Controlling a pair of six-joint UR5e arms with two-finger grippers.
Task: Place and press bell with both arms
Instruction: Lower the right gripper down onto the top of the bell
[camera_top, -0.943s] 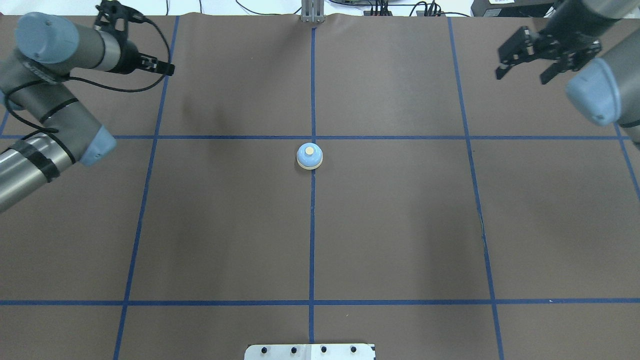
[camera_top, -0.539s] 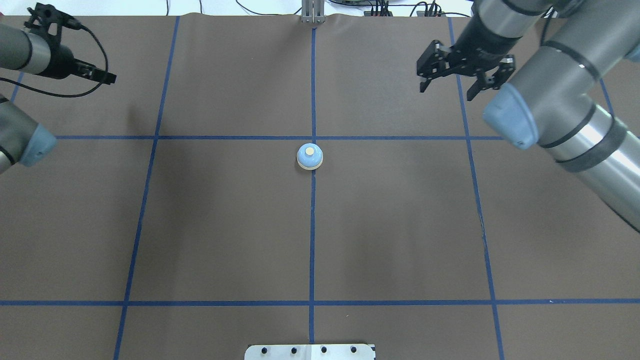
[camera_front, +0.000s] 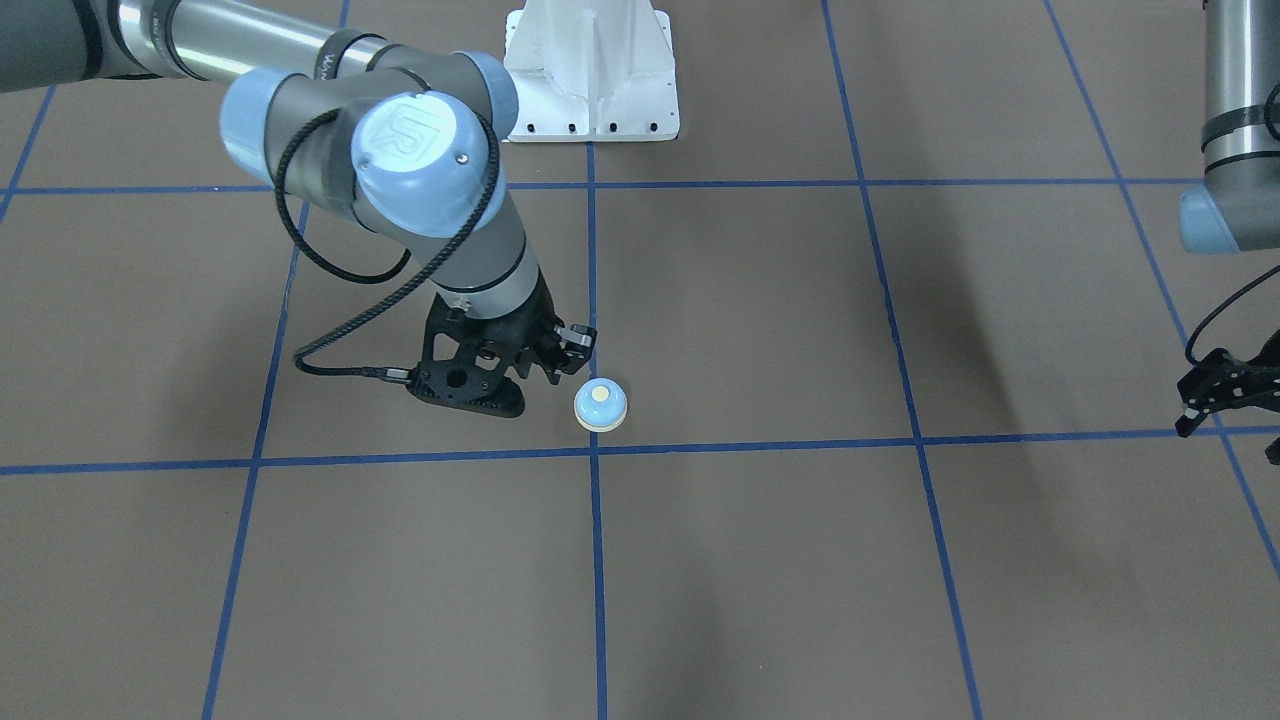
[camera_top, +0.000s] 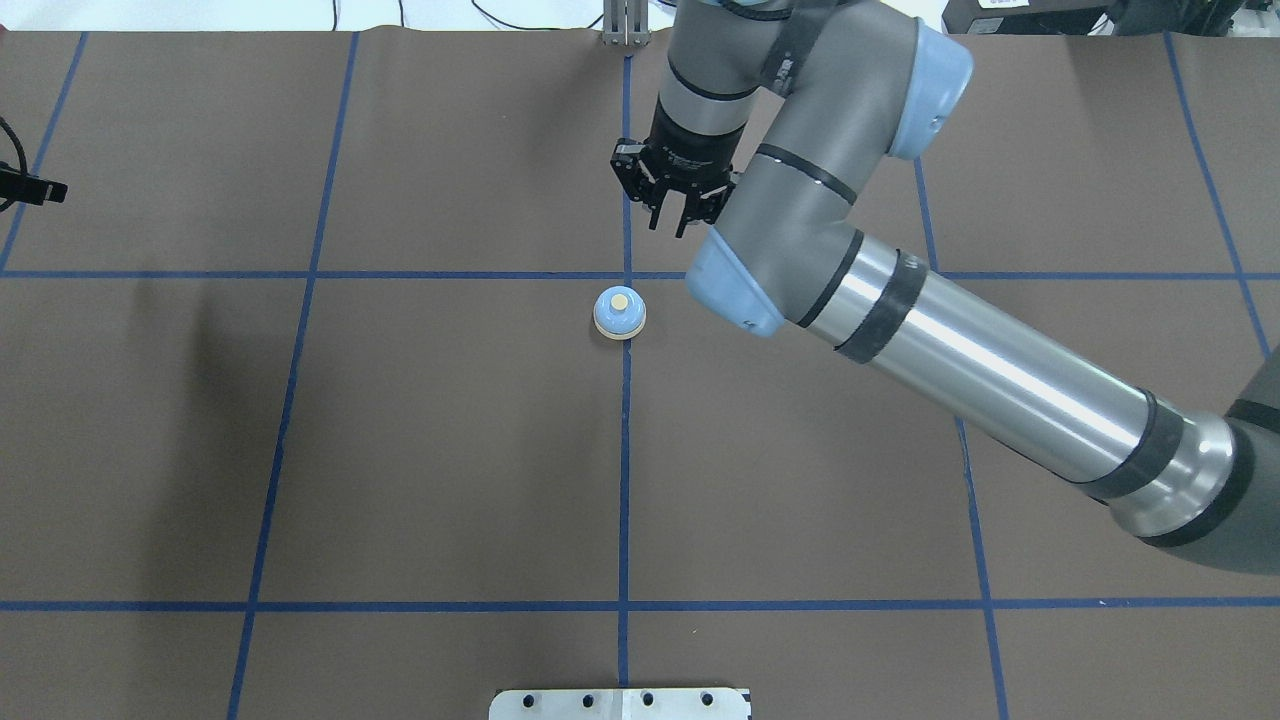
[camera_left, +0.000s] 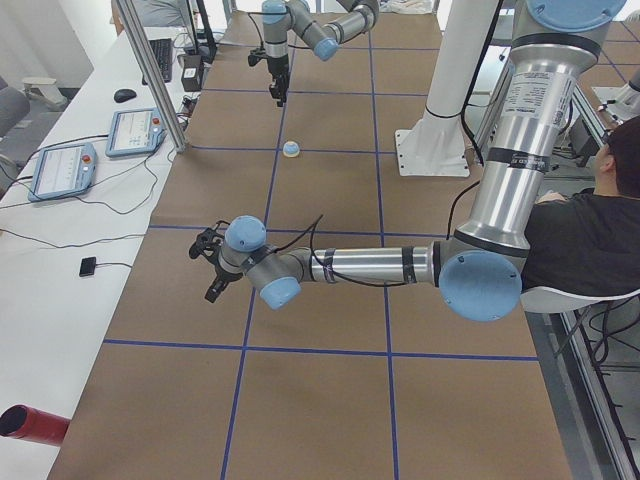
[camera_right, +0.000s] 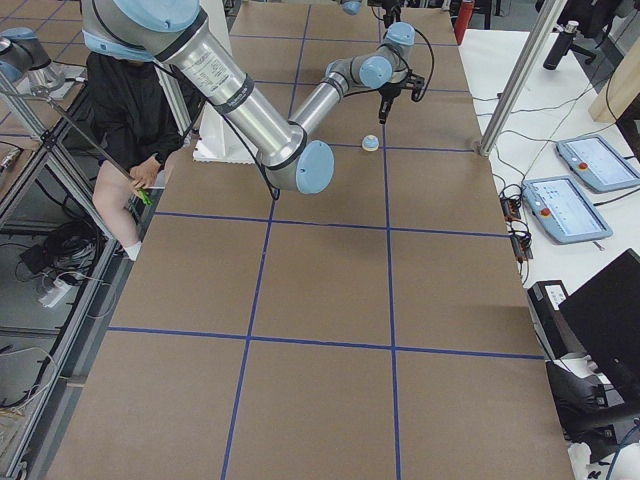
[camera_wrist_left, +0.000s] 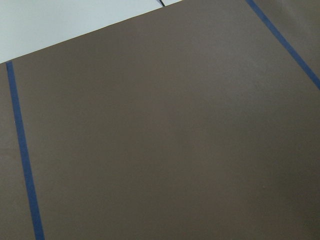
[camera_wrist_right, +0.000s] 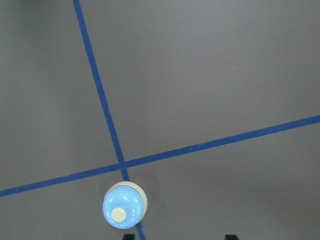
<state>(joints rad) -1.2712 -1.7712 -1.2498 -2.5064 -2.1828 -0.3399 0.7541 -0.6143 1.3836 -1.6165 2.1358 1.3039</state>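
My right fingers (camera_top: 682, 224) are hanging partly closed and empty, still closing, pointing down at the surface (camera_top: 450, 450). They are near the bell (camera_top: 619, 312), just past it on the side away from my base, and not touching it. The bell is sitting upright on the blue tape line (camera_top: 625, 450) down the middle, just beside the crossing. Its cream button (camera_top: 620, 301) is facing up with nothing pressing on it. My left fingers (camera_front: 1205, 395) are idling well apart at the edge of the surface, and they are spread wide open. I am judging that nothing is gripped yet, so the grasp, any placing and the press are all waiting to be done.
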